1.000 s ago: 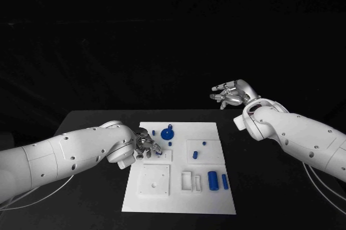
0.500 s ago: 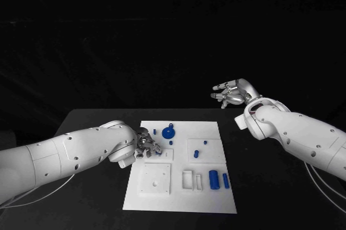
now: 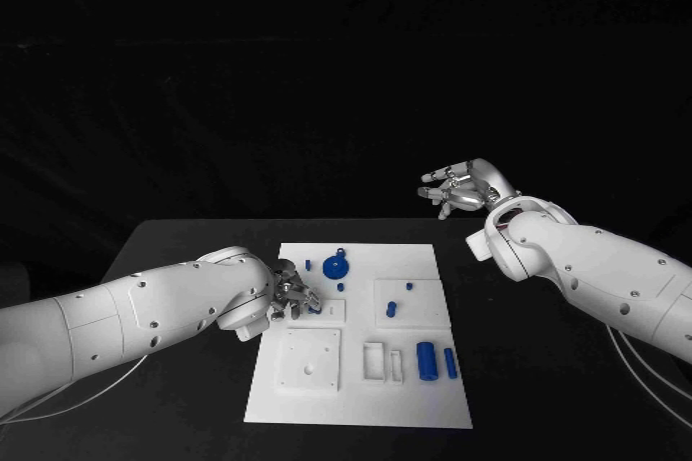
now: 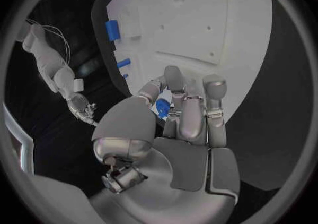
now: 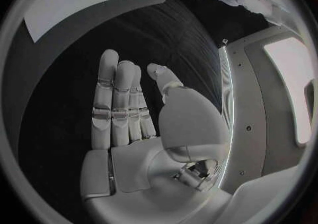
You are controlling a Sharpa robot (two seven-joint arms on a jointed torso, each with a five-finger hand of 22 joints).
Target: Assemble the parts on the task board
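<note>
The white task board (image 3: 361, 386) lies in the middle of the black table. My left hand (image 3: 293, 299) hovers low over the board's left side, beside a raised square block (image 3: 320, 311). The left wrist view shows a small blue part (image 4: 162, 108) pinched between the fingers (image 4: 188, 112) of my left hand (image 4: 179, 128). My right hand (image 3: 459, 189) hangs in the air beyond the table's far right corner, fingers held together and holding nothing; its palm (image 5: 132, 123) is bare.
On the board lie a round blue wheel (image 3: 335, 268), four small blue pegs (image 3: 392, 308) and two blue cylinders (image 3: 427, 360) near the right edge. White blocks (image 3: 309, 361) with holes sit at the near left. Black table (image 3: 188, 251) surrounds the board.
My left hand has crept a little nearer along the board's left side, still holding the small blue part. The right hand has stayed raised in place.
</note>
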